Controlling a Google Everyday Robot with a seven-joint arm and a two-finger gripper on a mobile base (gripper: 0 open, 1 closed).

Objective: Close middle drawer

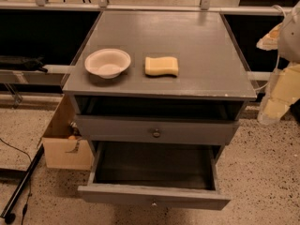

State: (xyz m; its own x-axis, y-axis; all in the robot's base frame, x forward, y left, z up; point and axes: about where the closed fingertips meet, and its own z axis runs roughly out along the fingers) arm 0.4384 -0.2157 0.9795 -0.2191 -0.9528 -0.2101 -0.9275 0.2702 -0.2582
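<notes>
The middle drawer [154, 195] is pulled far out at the front of the grey cabinet [159, 36], and its dark inside [154, 165] is open to view. Its small knob [153, 203] just shows at the lower edge of its front. Above it, the uppermost drawer [117, 129] with a brassy knob [156, 133] stands slightly out, with a dark gap under the cabinet top. The lowest drawer is hidden under the open one. My gripper [277, 97], pale and yellowish, is at the right edge of the view, beside the cabinet and apart from the drawers.
A white bowl [108, 62] and a yellow sponge [161, 65] lie on the cabinet top. A cardboard box [65, 144] stands on the floor to the cabinet's left. A black pole [21, 186] lies at the lower left. Metal rails [140, 7] run behind.
</notes>
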